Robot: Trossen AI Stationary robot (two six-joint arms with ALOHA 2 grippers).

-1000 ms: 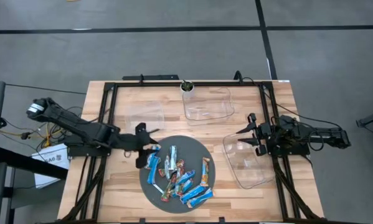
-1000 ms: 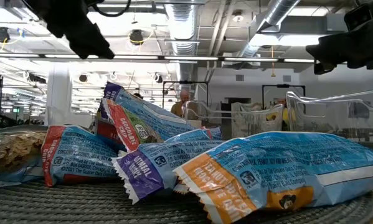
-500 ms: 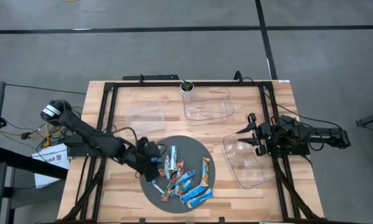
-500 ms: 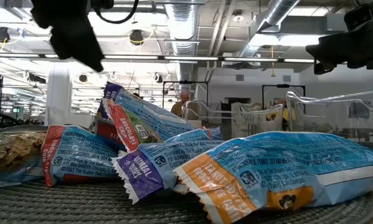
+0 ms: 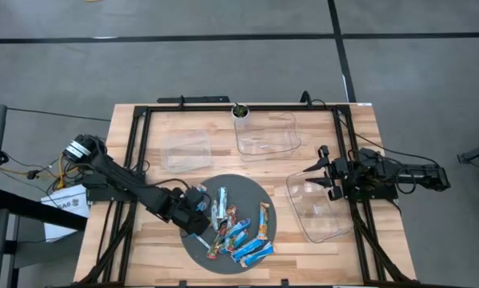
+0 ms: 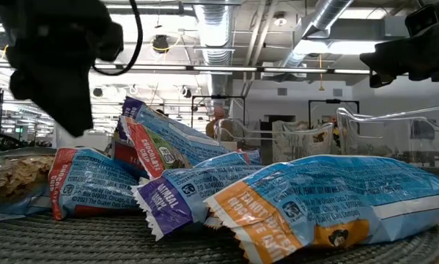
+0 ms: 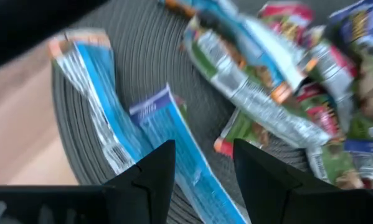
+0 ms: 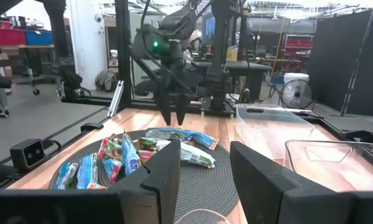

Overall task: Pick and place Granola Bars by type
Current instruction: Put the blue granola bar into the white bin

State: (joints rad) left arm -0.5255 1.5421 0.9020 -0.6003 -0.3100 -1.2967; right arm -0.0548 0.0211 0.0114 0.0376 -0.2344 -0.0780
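Observation:
Several granola bars (image 5: 231, 224) lie in a loose heap on a round dark mat (image 5: 251, 190), with blue, blue-and-white and multicoloured wrappers (image 6: 204, 183). My left gripper (image 5: 197, 202) hangs open over the mat's left part, fingers pointing down. In the left wrist view (image 7: 202, 168) its fingers stand just above two blue bars (image 7: 174, 137). The right wrist view shows its tips (image 8: 172, 115) a little above the heap (image 8: 142, 149). My right gripper (image 5: 319, 178) waits open over the clear container (image 5: 319, 212) at the table's right.
Two more clear containers stand toward the far side, one (image 5: 265, 134) beyond the mat and one (image 5: 187, 148) to its left. A small cup (image 5: 240, 112) stands at the far edge. A black frame (image 5: 143, 152) runs along the table's sides.
My left gripper has moved toward the near edge, from the mat's left rim in over the bars. It has come down toward them, its fingers now pointing down. The bars have not moved.

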